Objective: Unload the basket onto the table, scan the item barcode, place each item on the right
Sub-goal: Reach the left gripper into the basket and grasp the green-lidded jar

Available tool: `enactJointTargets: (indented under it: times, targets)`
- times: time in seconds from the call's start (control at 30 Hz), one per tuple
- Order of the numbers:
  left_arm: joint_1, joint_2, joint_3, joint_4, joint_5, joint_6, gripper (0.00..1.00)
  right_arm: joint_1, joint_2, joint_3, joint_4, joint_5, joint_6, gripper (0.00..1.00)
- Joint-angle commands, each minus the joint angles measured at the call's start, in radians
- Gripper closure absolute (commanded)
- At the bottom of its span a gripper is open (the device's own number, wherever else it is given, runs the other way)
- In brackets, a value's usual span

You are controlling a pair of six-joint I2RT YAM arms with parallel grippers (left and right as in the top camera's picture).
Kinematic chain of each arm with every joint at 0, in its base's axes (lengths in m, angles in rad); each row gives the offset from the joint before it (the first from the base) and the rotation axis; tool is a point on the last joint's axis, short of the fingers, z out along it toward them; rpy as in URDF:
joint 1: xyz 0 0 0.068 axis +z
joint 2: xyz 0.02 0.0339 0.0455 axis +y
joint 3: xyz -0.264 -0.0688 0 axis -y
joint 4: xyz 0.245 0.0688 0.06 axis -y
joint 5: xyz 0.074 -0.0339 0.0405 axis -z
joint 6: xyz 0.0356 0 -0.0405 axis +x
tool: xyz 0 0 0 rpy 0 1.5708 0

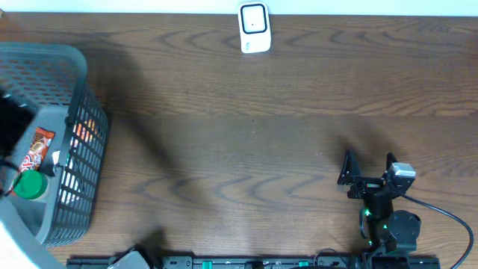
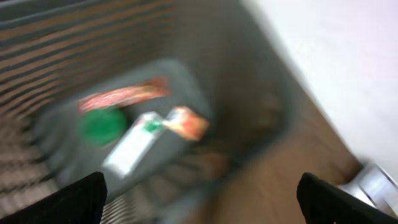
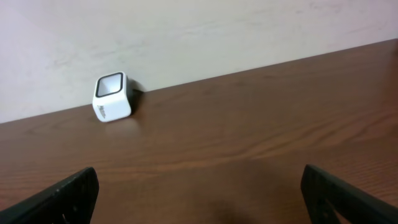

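The table [image 1: 261,149] is seen as dull-finished wood grain, the scanner [image 1: 254,28] as smooth white plastic, the basket [image 1: 86,161] as matt grey plastic mesh.

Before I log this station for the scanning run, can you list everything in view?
table: one, dark brown wood, under everything
basket: one, grey mesh, left end of the table
green round item: one, green, in the basket
red packet: one, red-orange, in the basket beside the green round item
orange packet: one, orange, in the basket
white item: one, white with a green mark, in the basket; blurred
scanner: one, white with a dark window, far edge by the wall
left gripper: one, black, open, over the basket
right gripper: one, black, open, near right, empty
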Motion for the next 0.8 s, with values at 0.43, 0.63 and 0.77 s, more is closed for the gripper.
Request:
enactJointTargets:
  times: [0.43, 0.63, 0.77]
  targets:
    - [0.079, 0.29, -0.072, -0.115, -0.237, -0.224, 0.02, -0.009, -0.004, -0.001, -0.004, 0.008, 0.008, 0.01]
    - [0.079, 0.365, -0.232, 0.006, -0.237, -0.22, 0.02, -0.009, -0.004, -0.001, -0.004, 0.008, 0.008, 0.01]
    - [0.082, 0.362, -0.372, 0.105, -0.237, -0.22, 0.02, -0.009, -0.004, -0.001, -0.004, 0.008, 0.008, 0.01]
